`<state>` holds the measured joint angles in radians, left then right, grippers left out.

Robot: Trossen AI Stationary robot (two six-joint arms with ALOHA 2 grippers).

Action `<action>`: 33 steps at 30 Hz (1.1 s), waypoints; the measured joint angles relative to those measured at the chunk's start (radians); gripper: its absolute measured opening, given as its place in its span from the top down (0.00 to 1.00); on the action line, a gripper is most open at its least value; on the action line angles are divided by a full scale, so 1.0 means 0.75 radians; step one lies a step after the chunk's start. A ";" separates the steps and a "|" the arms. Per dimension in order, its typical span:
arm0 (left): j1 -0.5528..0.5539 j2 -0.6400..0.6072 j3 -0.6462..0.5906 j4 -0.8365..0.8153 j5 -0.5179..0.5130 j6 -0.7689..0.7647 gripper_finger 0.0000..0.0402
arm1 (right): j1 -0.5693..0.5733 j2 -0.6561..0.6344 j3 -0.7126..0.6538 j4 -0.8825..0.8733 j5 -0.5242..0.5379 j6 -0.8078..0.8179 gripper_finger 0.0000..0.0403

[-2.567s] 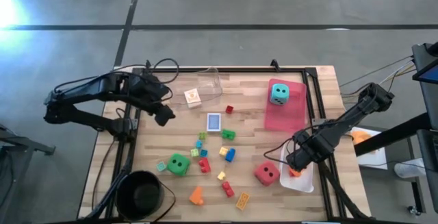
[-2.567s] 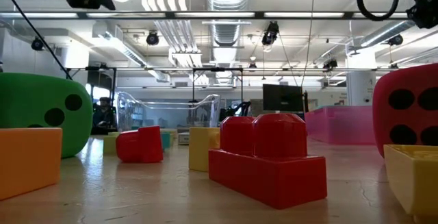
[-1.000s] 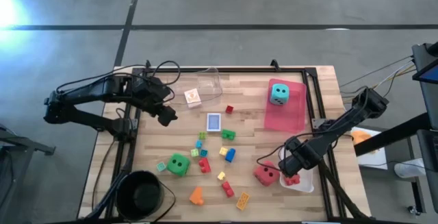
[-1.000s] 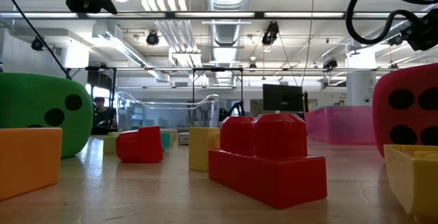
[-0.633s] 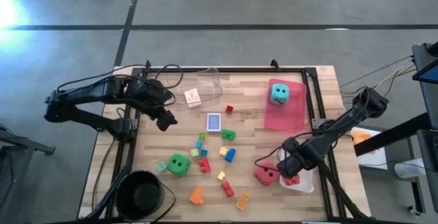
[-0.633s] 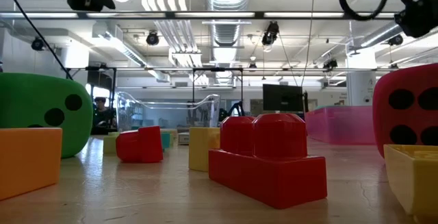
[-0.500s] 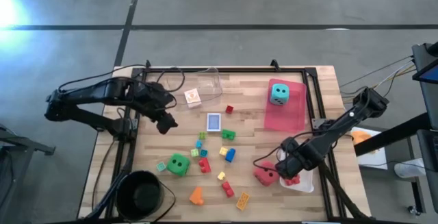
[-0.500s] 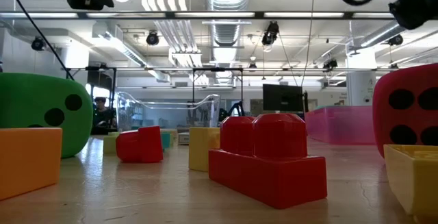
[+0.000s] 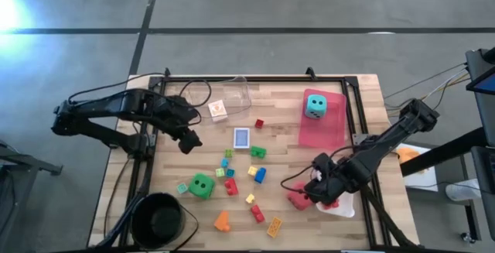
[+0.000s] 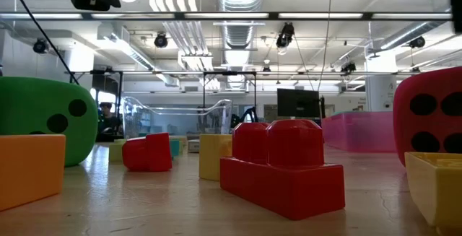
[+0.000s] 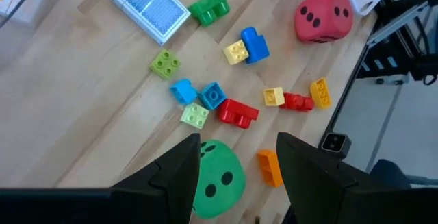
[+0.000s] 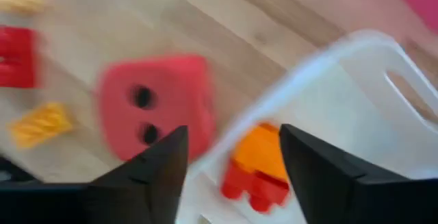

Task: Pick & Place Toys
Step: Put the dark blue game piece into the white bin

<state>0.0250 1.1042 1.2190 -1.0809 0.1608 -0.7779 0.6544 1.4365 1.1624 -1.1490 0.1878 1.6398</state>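
My right gripper is open and empty, above the near right of the table where the red die sits beside the white tray. An orange brick and a red brick lie in that tray. My left gripper is open and empty, above the table's left part. Small bricks, the blue card box and the green die lie on the table's middle. The teal die sits in the pink tray.
A clear tray stands at the far middle, with a small white-and-orange block beside it. A black bowl sits at the near left corner. A black frame borders the table. Bare wood shows at the far left.
My right gripper has gone from above the white tray toward the table's left, to the red die's side of the tray, and has opened. My left gripper has gone a little toward the near edge.
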 joint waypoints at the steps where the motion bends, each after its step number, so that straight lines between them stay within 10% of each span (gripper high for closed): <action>1: 0.000 0.000 0.000 0.000 -0.002 -0.013 0.51 | 0.000 0.004 0.021 0.027 0.037 -0.034 0.39; 10: 0.000 -0.001 0.000 0.000 -0.017 -0.084 0.51 | -0.043 0.063 0.186 0.088 0.209 -0.033 0.27; 23: -0.002 -0.001 0.000 0.000 -0.041 -0.142 0.51 | -0.121 0.249 0.254 0.209 0.087 0.186 0.27; 33: -0.014 -0.018 0.000 -0.032 -0.052 0.136 0.51 | -0.290 0.478 0.298 0.481 0.082 0.389 0.27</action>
<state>0.0144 1.0909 1.2190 -1.1052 0.1220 -0.6756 0.4369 1.7949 1.3855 -0.7885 0.2496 1.9319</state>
